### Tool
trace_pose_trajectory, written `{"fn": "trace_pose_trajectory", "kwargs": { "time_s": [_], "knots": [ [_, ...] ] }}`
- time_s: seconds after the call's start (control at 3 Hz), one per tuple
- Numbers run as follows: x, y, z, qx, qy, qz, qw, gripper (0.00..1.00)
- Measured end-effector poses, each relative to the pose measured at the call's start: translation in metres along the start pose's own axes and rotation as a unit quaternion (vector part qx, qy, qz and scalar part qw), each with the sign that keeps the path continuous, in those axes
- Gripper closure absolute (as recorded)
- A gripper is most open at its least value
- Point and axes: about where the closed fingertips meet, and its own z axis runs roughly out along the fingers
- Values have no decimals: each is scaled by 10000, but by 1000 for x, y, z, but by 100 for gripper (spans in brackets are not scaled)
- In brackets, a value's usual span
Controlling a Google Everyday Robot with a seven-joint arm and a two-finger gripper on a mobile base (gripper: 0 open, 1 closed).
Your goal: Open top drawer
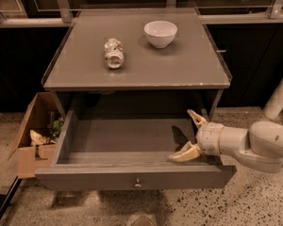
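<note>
The top drawer [108, 177] is a wide grey drawer with a small round metal knob [138, 184] at the centre of its front. It stands pulled far out of the grey cabinet [132, 65], and its inside is empty. My gripper [189, 135] reaches in from the right, over the drawer's right side. Its two cream fingers [185, 154] are spread wide apart and hold nothing. It does not touch the knob.
A crushed can [114, 52] lies on its side and a white bowl [160, 33] stands on the cabinet top. An open cardboard box [30, 135] with scraps sits on the floor to the left. A white pipe [279, 98] stands at the right.
</note>
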Motion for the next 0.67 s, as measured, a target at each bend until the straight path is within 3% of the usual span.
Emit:
{"fn": "trace_pose_trajectory", "kwargs": {
  "time_s": [0.33,0.67],
  "knots": [
    [-21,-24,-28,630,-373,310,9968,0],
    [-29,-38,-43,934,-585,555,9924,0]
  ]
}}
